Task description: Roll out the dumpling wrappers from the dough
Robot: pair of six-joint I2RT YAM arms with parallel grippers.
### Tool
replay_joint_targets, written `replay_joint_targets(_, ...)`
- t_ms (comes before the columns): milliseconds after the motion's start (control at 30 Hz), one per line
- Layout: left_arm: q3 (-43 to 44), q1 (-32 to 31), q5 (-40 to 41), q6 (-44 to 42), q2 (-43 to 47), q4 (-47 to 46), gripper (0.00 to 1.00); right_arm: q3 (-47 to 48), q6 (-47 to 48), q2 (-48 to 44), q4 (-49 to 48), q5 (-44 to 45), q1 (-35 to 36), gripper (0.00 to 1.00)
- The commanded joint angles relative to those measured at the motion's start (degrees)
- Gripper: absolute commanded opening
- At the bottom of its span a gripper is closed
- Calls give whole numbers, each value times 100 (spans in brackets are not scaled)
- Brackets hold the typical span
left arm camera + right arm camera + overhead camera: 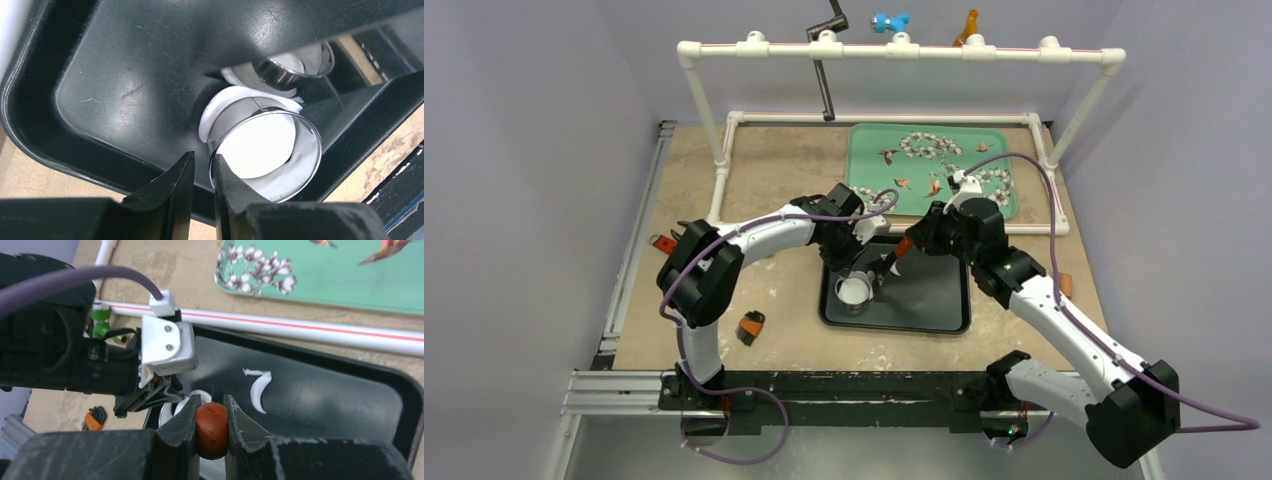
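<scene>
On black tray [125, 75], near-left corner: left hand [203, 162] closing on ring cutter [232, 117] rim, wrapper [255, 145] inside it. Over tray, right hand [212, 402] clamps brown wooden handle [212, 427]. Mid-tray, dough scrap [260, 390]; beyond, green flowered tray [340, 280].

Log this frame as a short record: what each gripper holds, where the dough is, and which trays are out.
left gripper: nothing yet, closing on the rim of the cutter
right gripper: shut on brown wooden handle
wrapper: white disc inside cutter, on black tray
scrap: curved white strip, loose on black tray
green tray: behind black tray
</scene>
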State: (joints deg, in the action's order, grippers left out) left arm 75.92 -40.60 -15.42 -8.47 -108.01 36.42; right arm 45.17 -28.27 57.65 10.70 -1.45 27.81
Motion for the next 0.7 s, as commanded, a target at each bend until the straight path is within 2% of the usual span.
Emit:
replay_joint_targets(0,-64,-35,-10,122,140,-221,17,-129,-471,65,-427,-373,11,0)
replay_joint_targets(167,-125,-32,-23,176,215,-271,1,-357,-741,63,-643,-530,13,0)
replay_joint_targets(267,-168,-35,-25,202,252,-299,0,-471,-958,20,-762,-596,6,0)
replay_joint_targets(433,-415,-106,215,193,434,-575,0,-382,-1108,-223,-499,-148,11,0)
replay_joint_targets(667,-532,-301,408,59,432,-828,0,-927,-1388,-1,-1383,-471,27,0)
